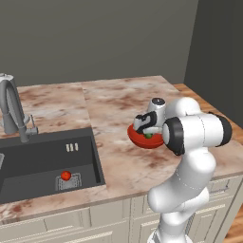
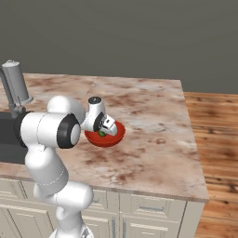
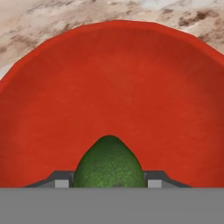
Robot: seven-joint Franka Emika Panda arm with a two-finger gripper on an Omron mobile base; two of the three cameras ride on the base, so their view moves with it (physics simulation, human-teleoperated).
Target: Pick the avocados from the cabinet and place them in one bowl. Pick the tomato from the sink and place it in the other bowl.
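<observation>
While the gripper (image 3: pixel 109 183) is held low over the red bowl (image 3: pixel 109 87), a dark green avocado (image 3: pixel 109 164) is clamped between its two fingertips (image 3: pixel 61 181), one tip showing on either side of the fruit; the avocado is seen hanging inside the rim of the bowl, though whether it touches the bowl's floor cannot be told. From the left base camera the gripper (image 1: pixel 148 132) is seen pointed down into the red bowl (image 1: pixel 140 139), with a speck of green, the avocado (image 1: pixel 148 135), between hand and rim; the same is seen from the right, gripper (image 2: pixel 103 130) over bowl (image 2: pixel 111 138), avocado (image 2: pixel 101 134) just beneath. The bowl is set on the marbled counter (image 1: pixel 123 104); well apart to the left the dark sink (image 1: pixel 42 161) is sunk into that counter, and the tomato (image 1: pixel 66 175) is seen resting on its drain; a curved grey faucet (image 1: pixel 12 111) is mounted behind the basin.
</observation>
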